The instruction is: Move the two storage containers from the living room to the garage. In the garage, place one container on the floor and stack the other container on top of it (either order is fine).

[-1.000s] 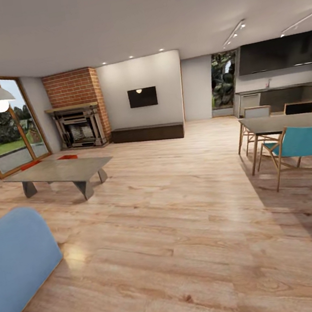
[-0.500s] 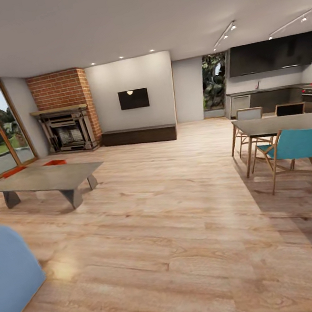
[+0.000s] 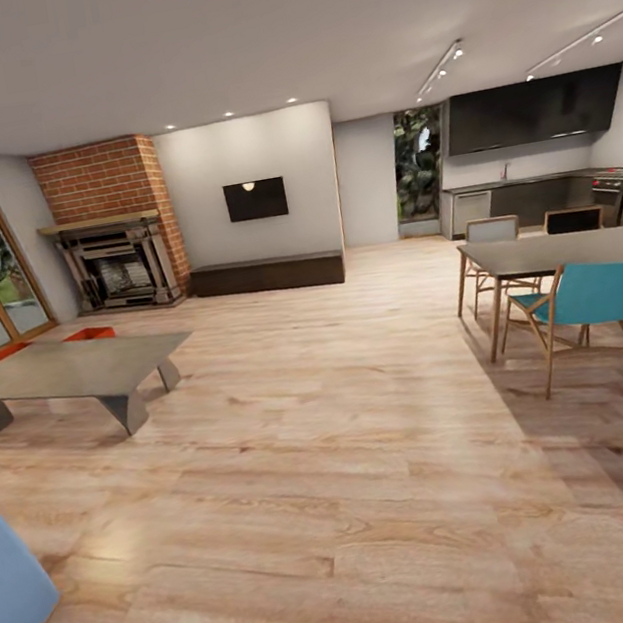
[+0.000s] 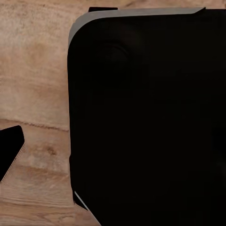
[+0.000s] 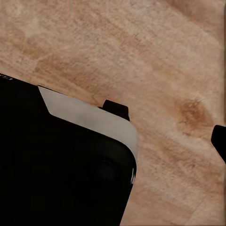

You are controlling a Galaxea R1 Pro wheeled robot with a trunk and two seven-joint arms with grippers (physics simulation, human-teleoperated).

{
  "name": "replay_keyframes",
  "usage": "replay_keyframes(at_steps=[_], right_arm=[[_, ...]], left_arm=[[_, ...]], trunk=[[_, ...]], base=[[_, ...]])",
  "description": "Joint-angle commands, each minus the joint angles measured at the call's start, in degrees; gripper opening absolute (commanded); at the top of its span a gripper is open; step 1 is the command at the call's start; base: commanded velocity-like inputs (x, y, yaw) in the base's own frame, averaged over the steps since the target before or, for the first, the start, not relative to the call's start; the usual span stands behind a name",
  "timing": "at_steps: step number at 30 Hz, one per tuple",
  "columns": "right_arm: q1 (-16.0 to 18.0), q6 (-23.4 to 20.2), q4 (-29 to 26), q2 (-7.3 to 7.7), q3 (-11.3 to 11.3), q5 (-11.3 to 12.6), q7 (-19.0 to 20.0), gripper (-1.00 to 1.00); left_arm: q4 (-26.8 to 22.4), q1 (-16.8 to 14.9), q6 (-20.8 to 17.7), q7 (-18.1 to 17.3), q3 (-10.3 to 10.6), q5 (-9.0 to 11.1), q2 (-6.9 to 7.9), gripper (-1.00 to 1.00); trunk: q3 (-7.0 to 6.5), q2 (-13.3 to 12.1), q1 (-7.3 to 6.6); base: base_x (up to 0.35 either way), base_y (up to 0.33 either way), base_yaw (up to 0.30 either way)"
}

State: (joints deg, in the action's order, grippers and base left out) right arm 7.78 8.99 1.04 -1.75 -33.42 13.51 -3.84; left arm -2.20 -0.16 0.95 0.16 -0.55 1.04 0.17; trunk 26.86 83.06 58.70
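2 storage containers, 1 low table, 1 blue chair

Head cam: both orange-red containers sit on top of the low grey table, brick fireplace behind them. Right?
Not quite. In the head view the two storage containers are not on top of the low grey table; only their upper parts show past the table's far edge, so they appear to stand on the wood floor behind it. The brick fireplace is behind them, as you say.
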Motion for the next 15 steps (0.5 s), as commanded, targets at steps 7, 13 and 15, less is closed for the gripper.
replay_keyframes(at_steps=[7, 13, 15], right_arm=[[0.04, 0.05, 0.11, -0.14, -0.52, 0.41, -0.12, 1.00], [0.04, -0.02, 0.10, -0.11, -0.50, 0.38, -0.12, 1.00], [0.04, -0.02, 0.10, -0.11, -0.50, 0.38, -0.12, 1.00]], left_arm=[[-0.01, -0.02, 0.10, 0.09, -0.13, 0.11, 0.00, 1.00], [-0.01, -0.02, 0.10, 0.10, -0.15, 0.11, 0.01, 1.00], [-0.02, -0.02, 0.10, 0.10, -0.14, 0.11, 0.01, 1.00]], trunk=[[0.06, 0.02, 0.03], [0.06, 0.02, 0.03], [0.06, 0.02, 0.03]], base=[[0.322, 0.000, 0.000], [0.322, 0.000, 0.000], [0.322, 0.000, 0.000]])
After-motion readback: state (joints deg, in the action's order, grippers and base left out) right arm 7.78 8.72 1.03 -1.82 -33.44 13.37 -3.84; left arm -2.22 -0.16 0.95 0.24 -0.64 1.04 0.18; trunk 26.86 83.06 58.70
